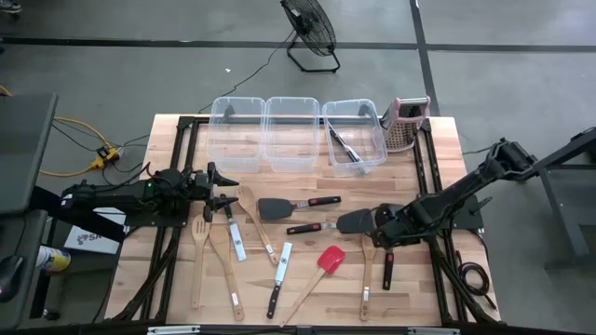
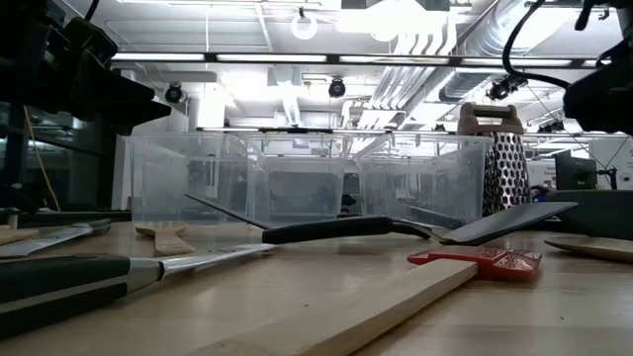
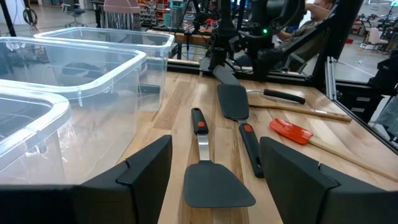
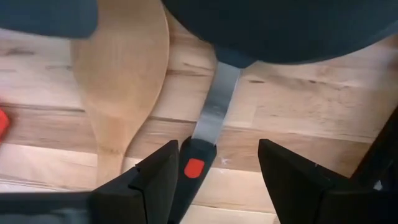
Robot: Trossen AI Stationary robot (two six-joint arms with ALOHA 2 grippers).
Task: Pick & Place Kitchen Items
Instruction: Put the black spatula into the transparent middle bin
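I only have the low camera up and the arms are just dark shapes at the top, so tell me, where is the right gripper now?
Observer: The right gripper hangs low over a black turner on the table's right half, with open jaws on either side of its handle.
Operator: Anything crowding it?
Observer: A pale wooden spoon lies right beside the turner's neck.
Operator: And the left arm?
Observer: The left gripper waits open at the table's left, near the leftmost clear bin.
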